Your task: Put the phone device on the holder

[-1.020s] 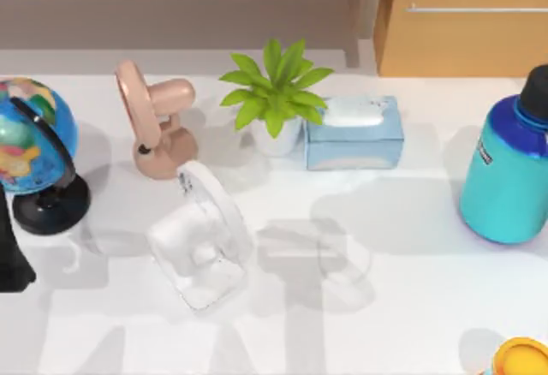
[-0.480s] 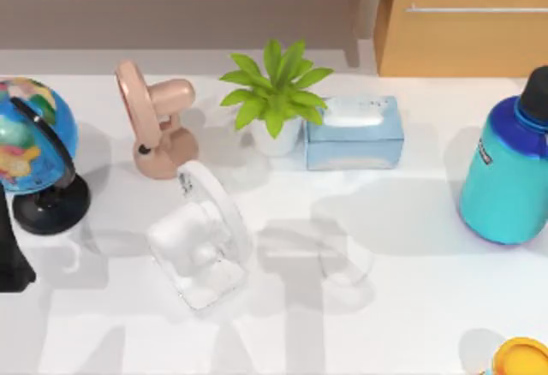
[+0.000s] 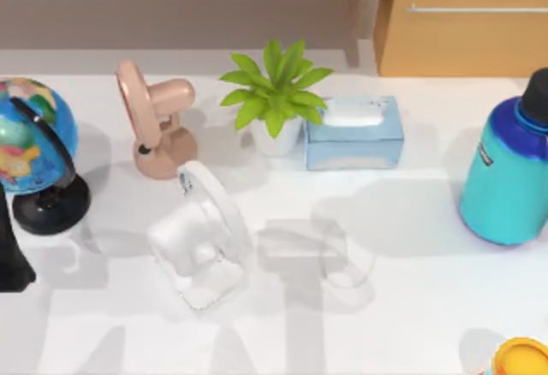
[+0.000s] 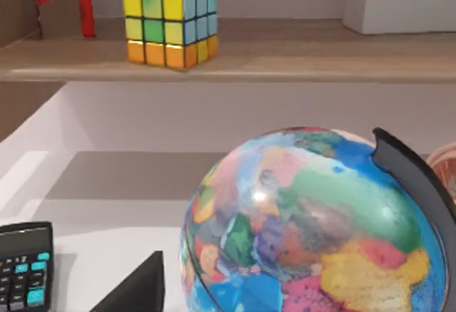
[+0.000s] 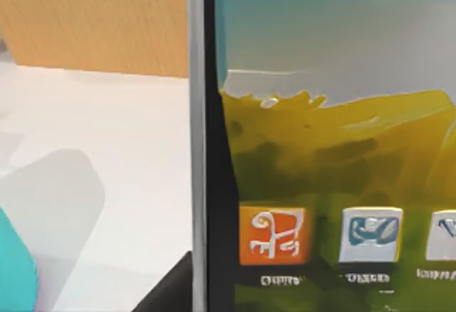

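The phone [image 5: 320, 148] is sitting right up against my right wrist camera, screen lit; I cannot tell how either arm's jaws are standing.

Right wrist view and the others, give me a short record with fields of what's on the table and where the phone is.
phone: lit screen close before the right wrist camera, orange app icon in view
holder: cannot tell which item it is
table left: globe, pink fan, white fan
table middle: plant, blue tissue box beside it
table right: teal bottle, yellow item at the near corner
shelf, left wrist view: colour cube, white tissue box
calculator: beside the globe
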